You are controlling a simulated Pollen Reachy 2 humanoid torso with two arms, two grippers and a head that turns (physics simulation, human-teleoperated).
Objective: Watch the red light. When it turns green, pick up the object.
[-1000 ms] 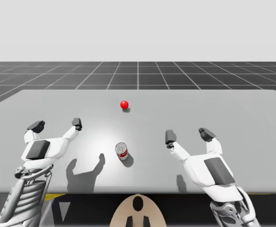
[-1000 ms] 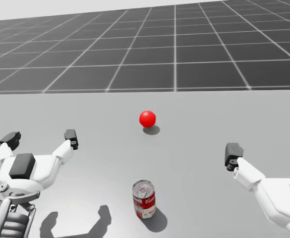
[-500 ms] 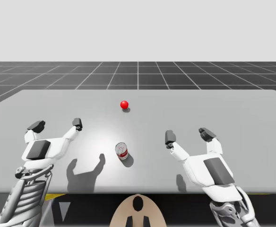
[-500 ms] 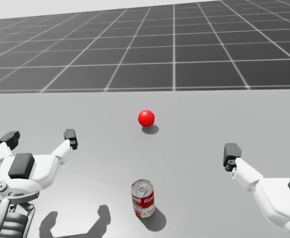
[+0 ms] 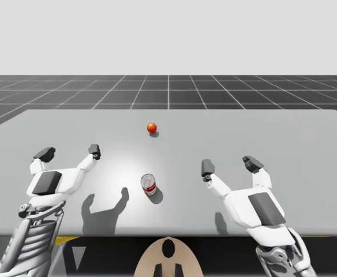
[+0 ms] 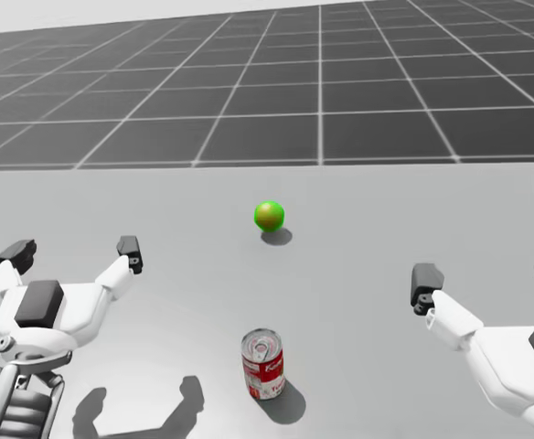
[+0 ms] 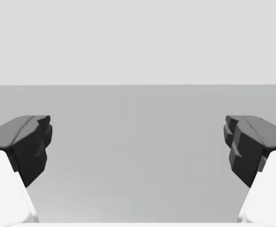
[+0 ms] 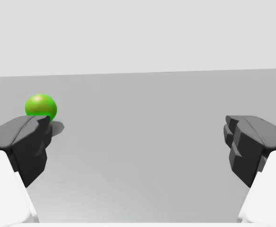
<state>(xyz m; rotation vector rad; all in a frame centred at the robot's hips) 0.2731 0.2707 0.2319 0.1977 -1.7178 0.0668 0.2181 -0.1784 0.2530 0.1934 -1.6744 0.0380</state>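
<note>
The high view looks down at a slant from above and behind the can [image 5: 149,184]. It stands far enough back to take in most of the worktop [image 5: 284,138], the ball [image 5: 152,127] beyond the can, and the left tool [image 5: 69,152] and right tool [image 5: 229,165] either side of it. The head view faces the same way from lower and nearer, and shares the ball, the can and both tools, the right one only in part. Each wrist view sits low behind its own tool, looking level across the worktop; both catch the ball.

A plain grey table [image 5: 307,138] stands on a dark gridded floor [image 5: 168,86].
</note>
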